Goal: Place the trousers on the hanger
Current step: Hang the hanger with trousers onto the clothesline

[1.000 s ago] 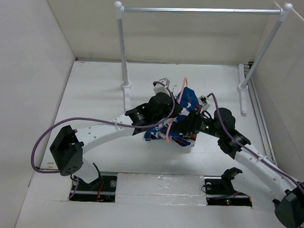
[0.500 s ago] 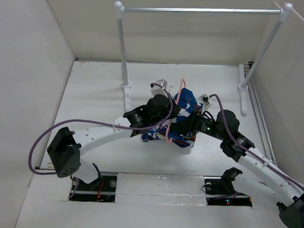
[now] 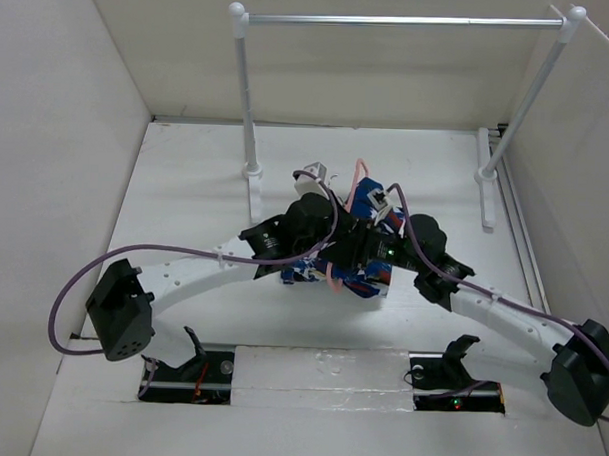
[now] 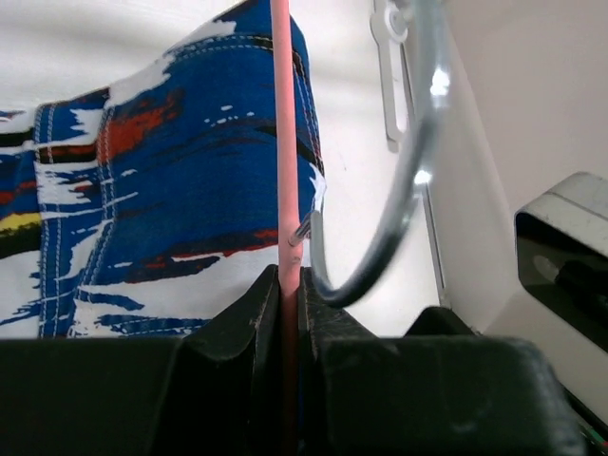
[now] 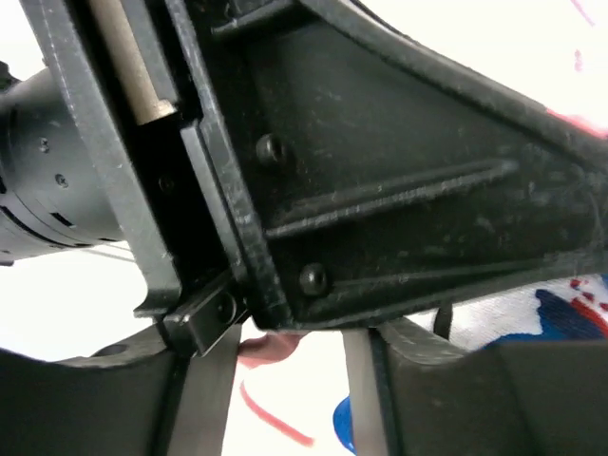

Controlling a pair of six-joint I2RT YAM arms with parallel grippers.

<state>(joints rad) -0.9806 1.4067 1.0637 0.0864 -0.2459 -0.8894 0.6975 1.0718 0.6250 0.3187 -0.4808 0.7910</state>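
Observation:
The trousers [image 3: 371,278], blue and white with red streaks, hang from the hanger over the table's middle under both grippers. In the left wrist view they [image 4: 171,190] drape beside the pink hanger [image 4: 284,142]. My left gripper [image 4: 285,285] is shut on the hanger's thin pink bar, next to its silver hook [image 4: 410,180]. In the top view the left gripper [image 3: 320,221] holds the hanger [image 3: 360,174] above the trousers. My right gripper [image 5: 285,399] is open and close against the left gripper's black body [image 5: 380,190], with a pink piece of the hanger [image 5: 271,423] below. It shows in the top view [image 3: 360,248].
A silver rail [image 3: 402,21] on two white posts [image 3: 244,96] [image 3: 524,96] stands at the back of the table. White walls [image 3: 57,159] enclose the table on the left, back and right. The purple cables [image 3: 164,245] arch over both arms.
My right arm has swung left, bringing its gripper up against the left gripper. The left gripper has moved slightly left, still holding the hanger.

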